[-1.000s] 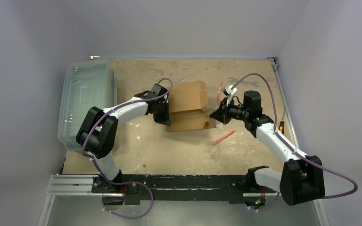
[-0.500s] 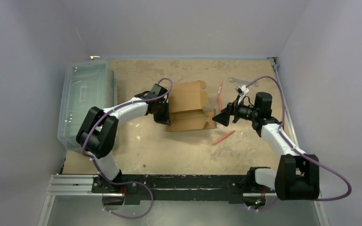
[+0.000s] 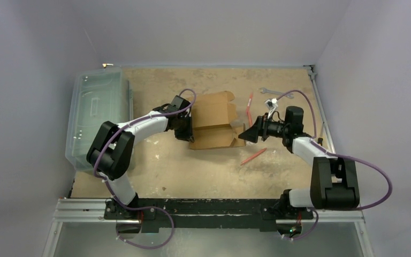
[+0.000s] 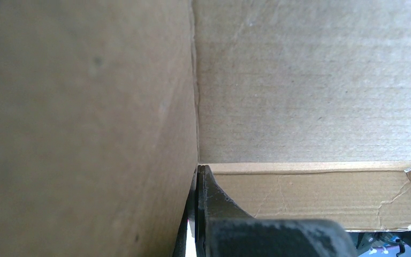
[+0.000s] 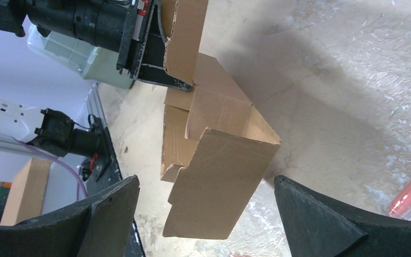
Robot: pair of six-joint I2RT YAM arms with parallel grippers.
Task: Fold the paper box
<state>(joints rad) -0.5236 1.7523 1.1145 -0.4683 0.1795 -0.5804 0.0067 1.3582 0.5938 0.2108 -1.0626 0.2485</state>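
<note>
The paper box (image 3: 214,123) sat with its left wall clamped in the left gripper (image 3: 187,131), while the right gripper (image 3: 244,137), jaws wide apart and empty, hung just right of the box, facing its raised right-hand end flap.

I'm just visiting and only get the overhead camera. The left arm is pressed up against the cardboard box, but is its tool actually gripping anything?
Observer: Yes. The right wrist camera shows the left tool shut on an upright side flap of the paper box.
Operator: Is the right one grabbing too?
Observer: No. The right tool is open. Its fingers stand wide apart, one on either side of the box's end flap, and neither touches it.
Operator: So is the box finished?
Observer: Not yet. Up close, that end flap stands loose, with a gap behind it.
</note>
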